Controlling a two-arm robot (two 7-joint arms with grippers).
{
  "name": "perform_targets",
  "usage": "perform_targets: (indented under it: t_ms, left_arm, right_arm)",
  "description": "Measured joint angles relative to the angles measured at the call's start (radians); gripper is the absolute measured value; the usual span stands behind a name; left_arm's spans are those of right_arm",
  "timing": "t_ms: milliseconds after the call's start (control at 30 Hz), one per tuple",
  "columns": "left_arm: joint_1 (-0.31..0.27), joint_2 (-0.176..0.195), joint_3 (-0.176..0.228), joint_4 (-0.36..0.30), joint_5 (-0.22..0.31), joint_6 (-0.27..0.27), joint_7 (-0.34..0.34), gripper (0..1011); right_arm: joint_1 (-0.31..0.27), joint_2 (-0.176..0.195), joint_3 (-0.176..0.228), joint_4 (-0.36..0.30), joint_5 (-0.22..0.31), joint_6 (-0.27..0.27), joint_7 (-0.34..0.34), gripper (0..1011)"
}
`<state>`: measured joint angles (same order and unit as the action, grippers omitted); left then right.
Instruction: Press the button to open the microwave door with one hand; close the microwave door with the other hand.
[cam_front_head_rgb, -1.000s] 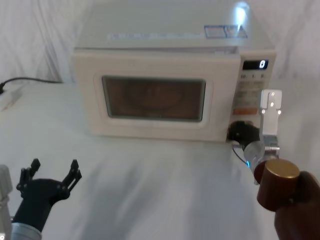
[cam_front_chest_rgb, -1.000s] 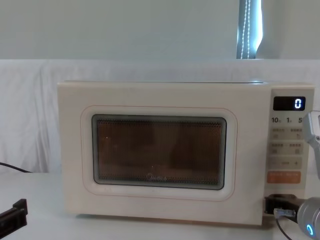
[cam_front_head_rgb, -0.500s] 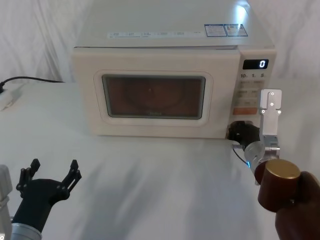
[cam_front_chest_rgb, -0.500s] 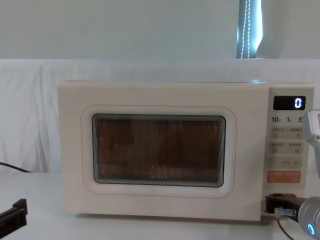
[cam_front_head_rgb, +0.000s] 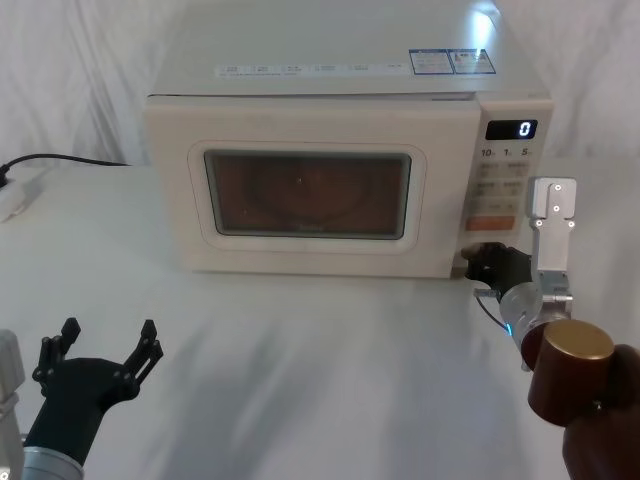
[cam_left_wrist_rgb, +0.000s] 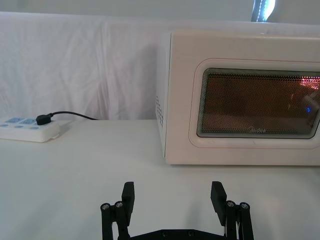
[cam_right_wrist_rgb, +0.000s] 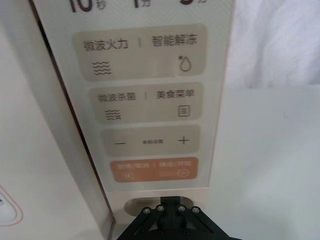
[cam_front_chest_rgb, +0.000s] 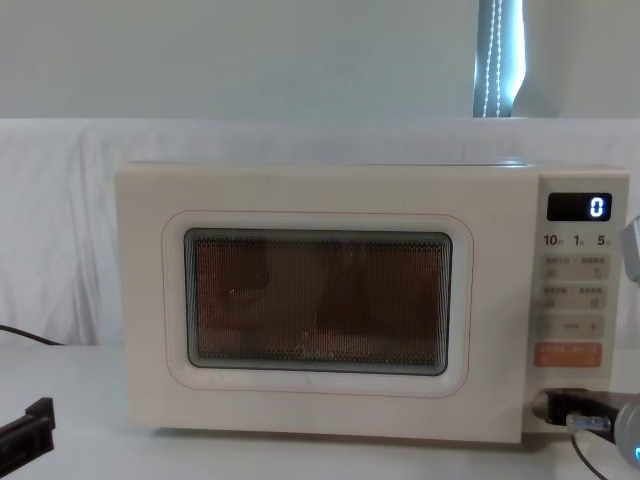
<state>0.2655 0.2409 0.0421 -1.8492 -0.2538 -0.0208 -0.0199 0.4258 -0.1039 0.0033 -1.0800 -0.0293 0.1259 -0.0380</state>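
Observation:
The cream-white microwave (cam_front_head_rgb: 330, 60) stands at the table's middle, its display (cam_front_chest_rgb: 595, 207) reading 0. The microwave door (cam_front_head_rgb: 310, 195) (cam_front_chest_rgb: 315, 300) (cam_left_wrist_rgb: 255, 102) stands slightly ajar, with a narrow gap along its top in the head view. The button (cam_right_wrist_rgb: 132, 203) (cam_front_chest_rgb: 545, 403) sits at the foot of the control panel, under the orange key (cam_right_wrist_rgb: 155, 169). My right gripper (cam_right_wrist_rgb: 168, 210) (cam_front_head_rgb: 488, 265) is shut, its tip just before the button and hiding its middle. At the near left my left gripper (cam_front_head_rgb: 108, 338) (cam_left_wrist_rgb: 172, 197) hangs open, well short of the door.
A white power strip (cam_left_wrist_rgb: 27, 129) with a black cable (cam_front_head_rgb: 60, 160) lies on the table left of the oven. White cloth hangs behind. My right arm's silver bracket (cam_front_head_rgb: 552, 225) and brown joint (cam_front_head_rgb: 570, 370) stand beside the panel.
My right gripper has drawn back a little from the panel and shifted right, so part of the button shows in the chest view. The window has dimmed. The left gripper has not moved.

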Motion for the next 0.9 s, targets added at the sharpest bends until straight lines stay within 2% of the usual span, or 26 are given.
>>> perform_targets:
  t_ms: [900]
  left_arm:
    - [0.000, 0.000, 0.000, 0.000, 0.000, 0.000, 0.000, 1001]
  right_arm:
    - [-0.021, 0.020, -0.004, -0.027, 0.004, 0.016, 0.028, 0]
